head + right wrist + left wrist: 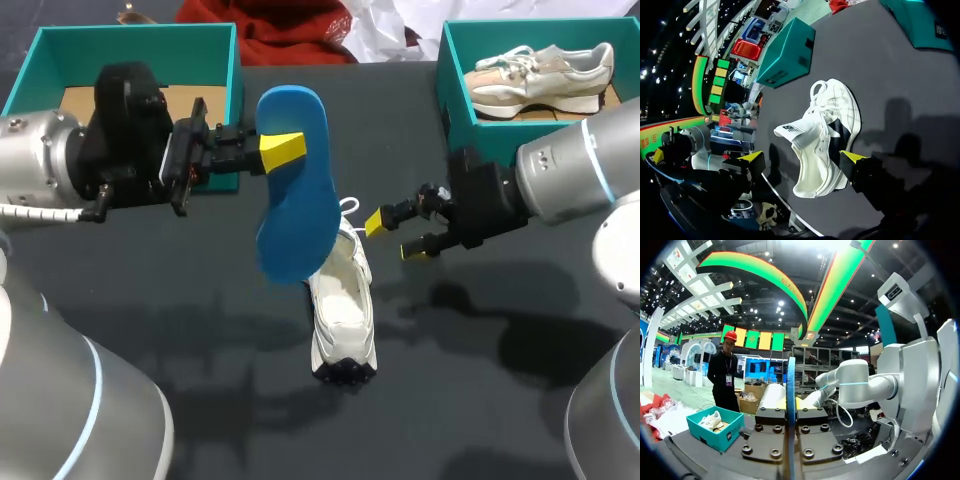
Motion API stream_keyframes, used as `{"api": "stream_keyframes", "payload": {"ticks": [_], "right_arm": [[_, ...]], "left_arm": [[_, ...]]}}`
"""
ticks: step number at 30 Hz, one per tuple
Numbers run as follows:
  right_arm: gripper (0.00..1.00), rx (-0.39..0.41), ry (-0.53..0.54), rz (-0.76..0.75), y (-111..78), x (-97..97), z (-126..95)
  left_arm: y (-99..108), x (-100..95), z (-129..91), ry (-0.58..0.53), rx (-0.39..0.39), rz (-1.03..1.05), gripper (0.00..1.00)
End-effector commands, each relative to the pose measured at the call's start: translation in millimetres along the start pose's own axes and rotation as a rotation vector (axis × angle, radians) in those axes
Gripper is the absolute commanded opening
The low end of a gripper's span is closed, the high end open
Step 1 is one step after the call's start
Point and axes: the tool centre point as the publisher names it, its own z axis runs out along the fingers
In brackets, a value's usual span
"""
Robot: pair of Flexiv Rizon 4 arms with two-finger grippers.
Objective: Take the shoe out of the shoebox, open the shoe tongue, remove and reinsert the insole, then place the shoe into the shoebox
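Note:
My left gripper [283,148] is shut on a blue insole [295,185], holding it in the air above the table with its lower end hanging near the shoe's tongue. In the left wrist view the insole [791,405] shows edge-on, clamped between the fingers. A white shoe [342,310] lies on the dark table under and in front of the insole, with its tongue [795,131] pulled up. My right gripper [400,235] hangs open just right of the shoe. In the right wrist view the shoe [827,125] lies ahead of the spread fingers [855,156], untouched.
A teal shoebox [225,60] with a cardboard floor stands at the back left behind my left arm. Another teal shoebox [455,75] at the back right holds a second, beige shoe [540,75]. Red cloth [290,25] lies at the back edge.

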Motion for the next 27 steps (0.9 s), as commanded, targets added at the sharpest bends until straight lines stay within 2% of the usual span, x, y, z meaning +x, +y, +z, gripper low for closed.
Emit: {"api": "stream_keyframes", "payload": {"ticks": [1,3,11,16,20,22,24,27], "right_arm": [[1.00,0.043,0.115,0.005,5.7,2.2,-19.0],[1.00,0.043,0.115,0.009,8.0,4.4,-22.0],[1.00,0.043,0.115,0.009,8.0,4.4,-22.0],[1.00,0.025,0.152,0.049,10.6,4.1,-28.5],[1.00,-0.006,0.281,0.040,17.0,16.6,-46.2],[1.00,0.008,0.291,0.038,22.1,25.5,-52.6],[1.00,0.029,0.307,0.045,25.8,35.7,-56.7],[1.00,0.029,0.307,0.045,25.8,35.7,-56.7]], "left_arm": [[-0.7,-23.3,5.3,0.152,0.042,0.210,0.00],[1.7,-28.7,5.6,0.141,-0.005,0.423,0.00],[1.7,-28.7,5.6,0.141,-0.005,0.423,0.00],[12.0,-36.2,6.5,0.202,-0.011,0.614,0.00],[16.6,-45.1,9.2,0.262,-0.025,0.759,0.00],[16.8,-49.0,11.4,0.264,-0.057,0.860,0.00],[16.8,-49.0,11.4,0.264,-0.057,0.860,0.00],[16.8,-49.0,11.4,0.264,-0.057,0.860,0.00]]}}
